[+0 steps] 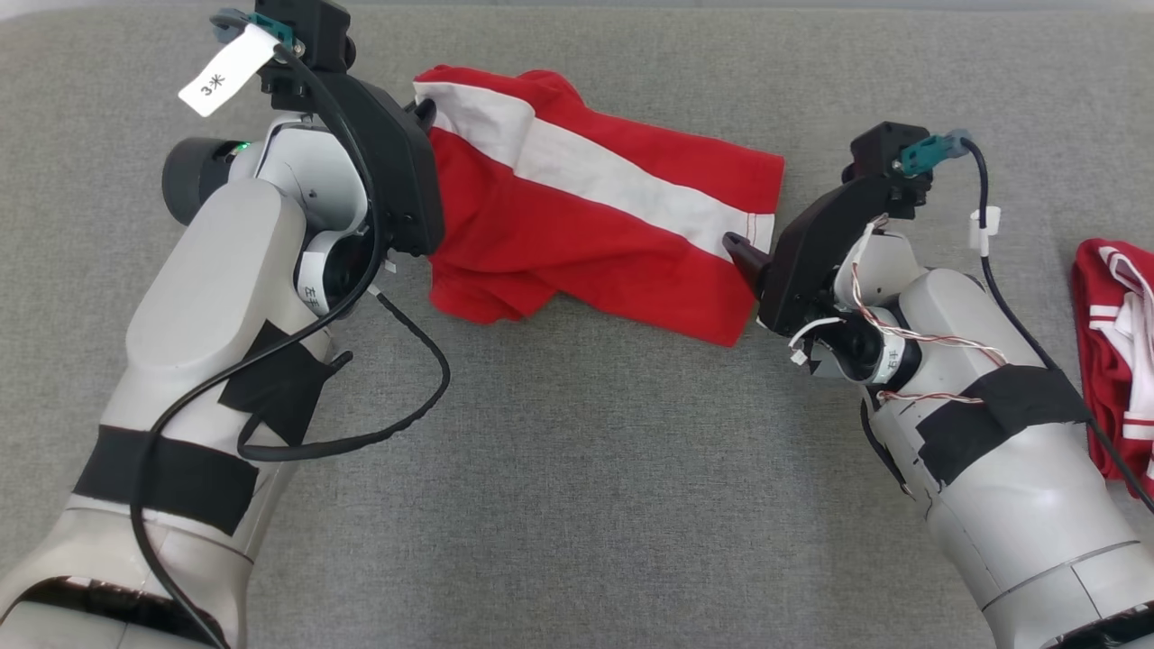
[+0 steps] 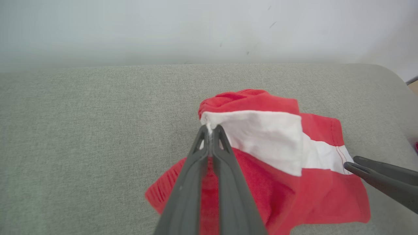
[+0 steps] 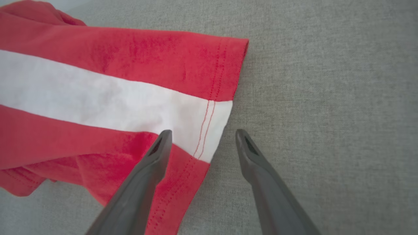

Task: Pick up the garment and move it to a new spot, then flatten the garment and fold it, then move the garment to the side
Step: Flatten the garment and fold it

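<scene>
Grey fabric surface point(image 1: 577, 505), red-and-white cloth heap point(image 1: 1113, 342) at its right edge, pale wall point(image 2: 163, 29)

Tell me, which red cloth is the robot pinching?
The middle garment with the wide white band: the left gripper pinches its edge. The thin-striped red cloth at the right lies untouched.

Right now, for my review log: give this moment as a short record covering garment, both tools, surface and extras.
garment: red with white stripe, rumpled
left tool: shut on the garment's white stripe edge
right tool: open, straddling the hemmed edge, not gripping
surface: grey fabric
extra: second red-and-white cloth at robot's right
</scene>
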{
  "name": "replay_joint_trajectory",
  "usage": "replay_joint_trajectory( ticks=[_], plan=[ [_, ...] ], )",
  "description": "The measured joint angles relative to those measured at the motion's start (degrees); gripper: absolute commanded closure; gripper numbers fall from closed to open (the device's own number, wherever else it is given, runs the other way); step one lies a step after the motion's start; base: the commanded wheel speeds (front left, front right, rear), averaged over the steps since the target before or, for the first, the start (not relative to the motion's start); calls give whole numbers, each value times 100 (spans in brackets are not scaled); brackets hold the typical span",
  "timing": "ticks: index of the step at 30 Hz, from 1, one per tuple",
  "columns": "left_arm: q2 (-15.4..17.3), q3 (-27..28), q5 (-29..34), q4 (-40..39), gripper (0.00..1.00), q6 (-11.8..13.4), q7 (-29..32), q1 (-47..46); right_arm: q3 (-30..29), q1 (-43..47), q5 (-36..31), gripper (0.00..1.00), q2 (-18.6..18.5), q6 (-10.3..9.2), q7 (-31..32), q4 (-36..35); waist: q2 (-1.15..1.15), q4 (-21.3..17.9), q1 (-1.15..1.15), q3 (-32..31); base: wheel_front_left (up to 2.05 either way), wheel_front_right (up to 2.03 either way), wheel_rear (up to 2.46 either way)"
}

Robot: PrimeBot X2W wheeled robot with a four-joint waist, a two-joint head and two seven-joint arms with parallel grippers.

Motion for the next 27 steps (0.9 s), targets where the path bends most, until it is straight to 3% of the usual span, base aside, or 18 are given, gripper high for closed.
replay_joint_trajectory(
  ticks=[7, 9, 10, 13, 20, 27],
  plan=[
    [-33, -31, 0, 134, 100, -92, -68, -95, 230, -137, 160, 3, 2, 0, -149, 263, 0, 76, 0, 19, 0, 0, 0],
    [-46, -38, -1, 146, 100, -99, -98, -111, 231, -145, 209, 27, 2, 0, -199, 366, 0, 93, 0, 18, 0, 0, 0],
    [-53, -42, -1, 163, 100, -100, -112, -111, 232, -149, 247, 50, -3, 0, -221, 397, 0, 101, 0, 19, 0, 0, 0],
    [-69, -65, -1, 207, 100, -142, -152, -111, 247, -225, 305, 100, -4, 0, -276, 541, 0, 122, 0, 24, 0, 0, 0],
    [-103, -86, -9, 326, 100, -143, -276, -122, 289, -401, 449, 100, 0, 0, -550, 795, 0, 164, 0, 40, 0, 0, 0],
    [-136, 120, -93, 364, 100, -140, -761, -344, 138, -773, 509, 100, -1, 0, -1211, 869, 0, 164, 0, -9, 0, 0, 0]
  ],
)
